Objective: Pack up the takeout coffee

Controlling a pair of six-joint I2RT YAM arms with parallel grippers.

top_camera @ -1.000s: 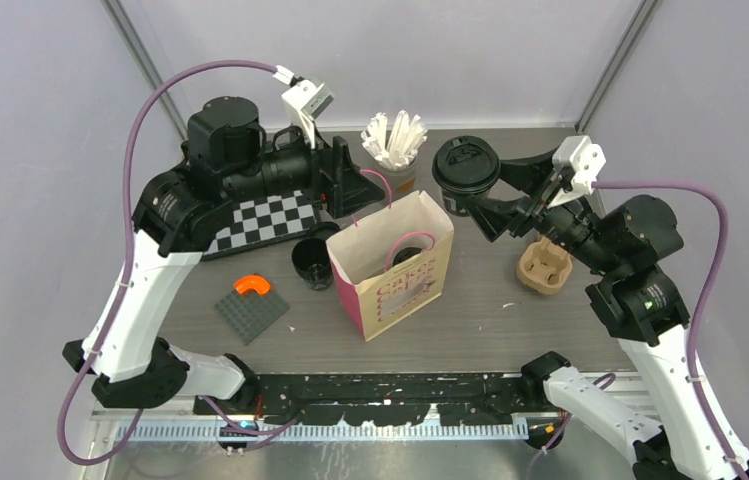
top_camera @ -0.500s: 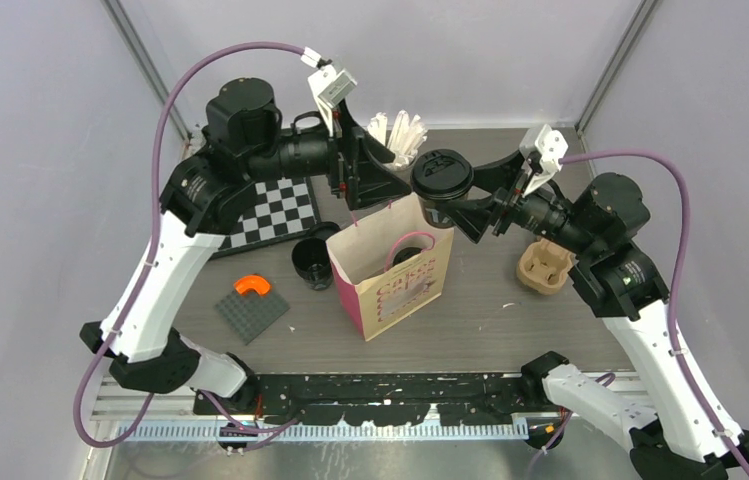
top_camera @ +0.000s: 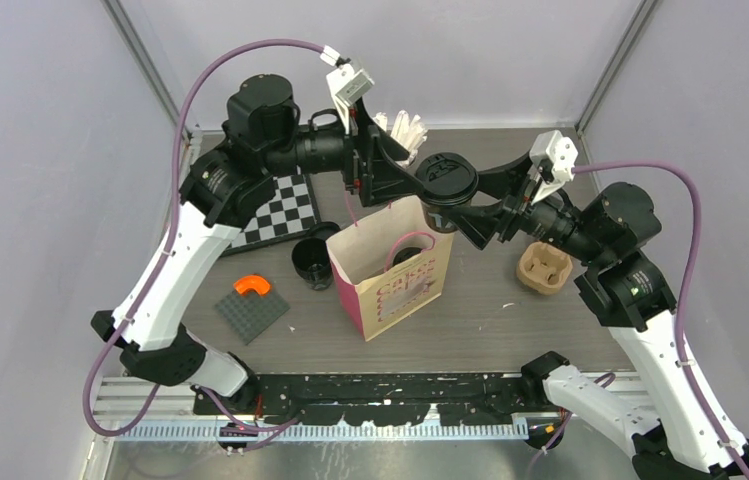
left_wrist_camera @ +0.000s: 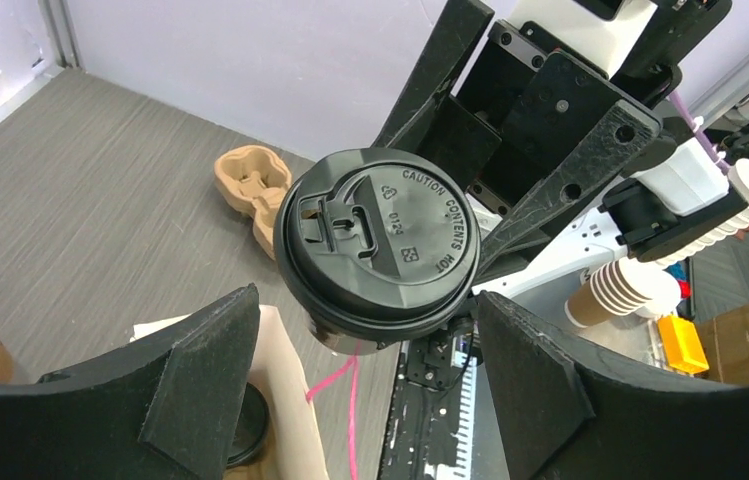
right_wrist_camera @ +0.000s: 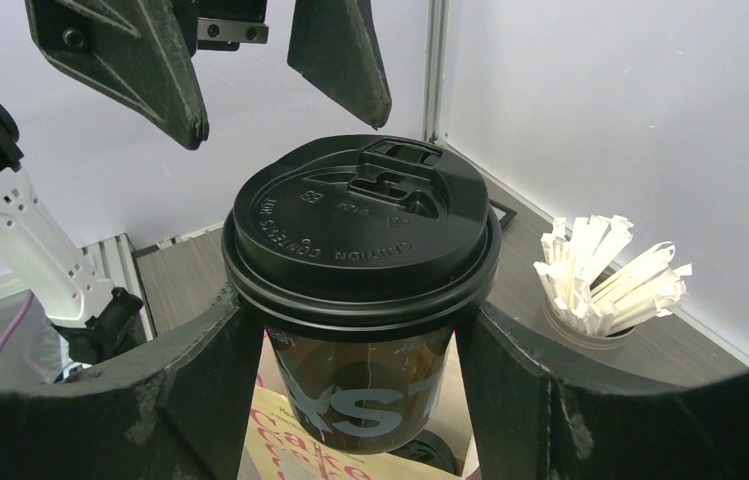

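black coffee cup [right_wrist_camera: 362,225] in wide-spread right tool [right_wrist_camera: 355,350]

From above, the left gripper [top_camera: 402,186] hides the sticks' [top_camera: 406,128] lower part, and the right arm [top_camera: 610,225] covers the carrier's [top_camera: 547,270] far rim. In the left wrist view, the cup [left_wrist_camera: 380,240] shows little below its lid.

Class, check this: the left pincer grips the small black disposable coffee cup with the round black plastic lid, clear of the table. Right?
No. The right pincer grips the small black disposable coffee cup, clear of the table; the left pincer stands open beside it. The right wrist view shows this.
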